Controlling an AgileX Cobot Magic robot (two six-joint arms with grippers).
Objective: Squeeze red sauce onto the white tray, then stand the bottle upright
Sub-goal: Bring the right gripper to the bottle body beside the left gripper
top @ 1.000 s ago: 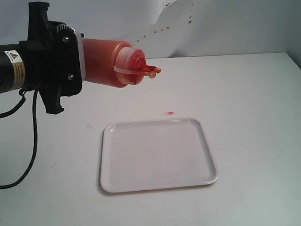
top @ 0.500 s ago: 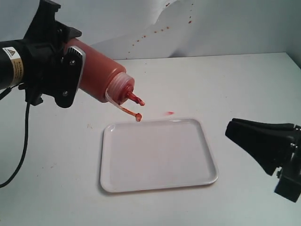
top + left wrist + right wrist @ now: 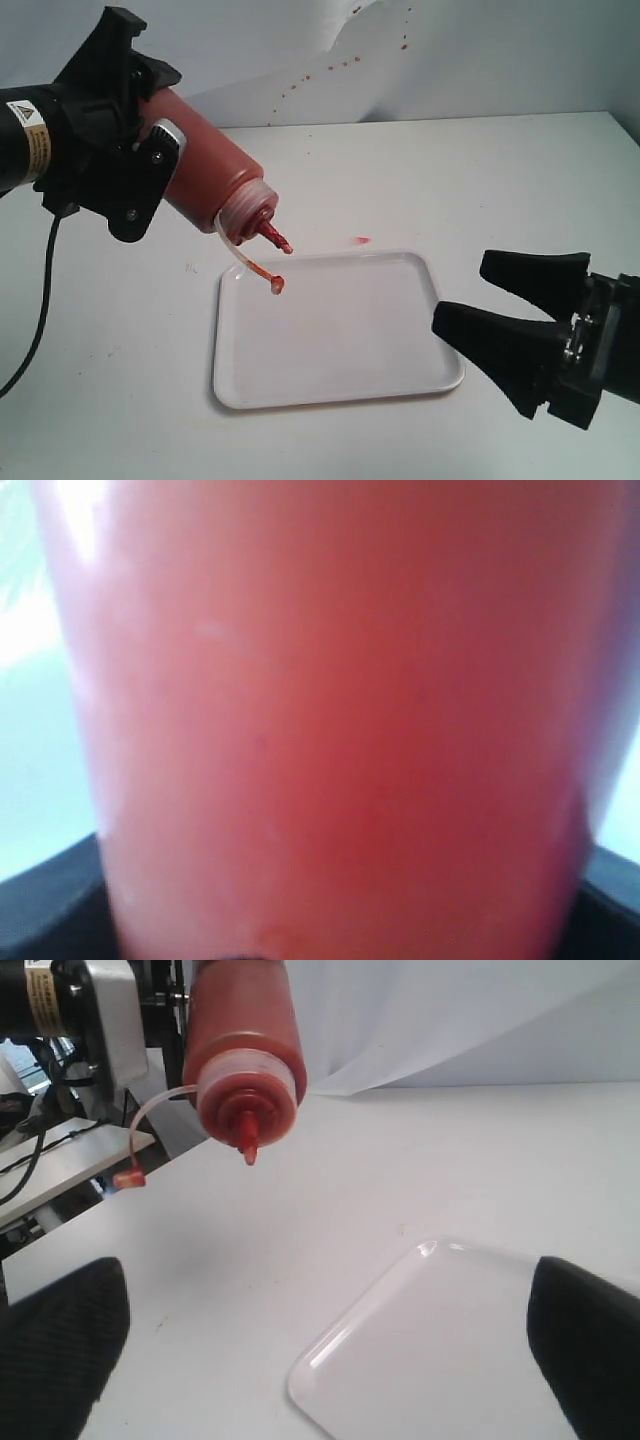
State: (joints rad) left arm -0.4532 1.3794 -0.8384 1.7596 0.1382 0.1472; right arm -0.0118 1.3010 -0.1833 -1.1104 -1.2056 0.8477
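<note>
My left gripper (image 3: 148, 125) is shut on the bottle (image 3: 205, 185) and holds it tilted, with the red nozzle (image 3: 277, 240) pointing down over the far-left corner of the white tray (image 3: 340, 340). The bottle's small cap (image 3: 275, 287) dangles on its strap just above that corner. Red sauce shows inside the bottle, which fills the left wrist view (image 3: 330, 730). My right gripper (image 3: 462, 292) stands open at the tray's right edge with nothing between its fingers. In the right wrist view the bottle (image 3: 240, 1040) hangs beyond the tray (image 3: 450, 1340).
A small pinkish smear (image 3: 361, 241) lies on the table just behind the tray. Red specks (image 3: 330, 68) dot the white backdrop. A black cable (image 3: 40, 310) hangs down from the left arm. The table's right edge is near the right arm.
The left gripper has tipped the bottle further, nozzle down toward the tray's corner. The right gripper has come in from the right, moved closer to the tray and opened wide.
</note>
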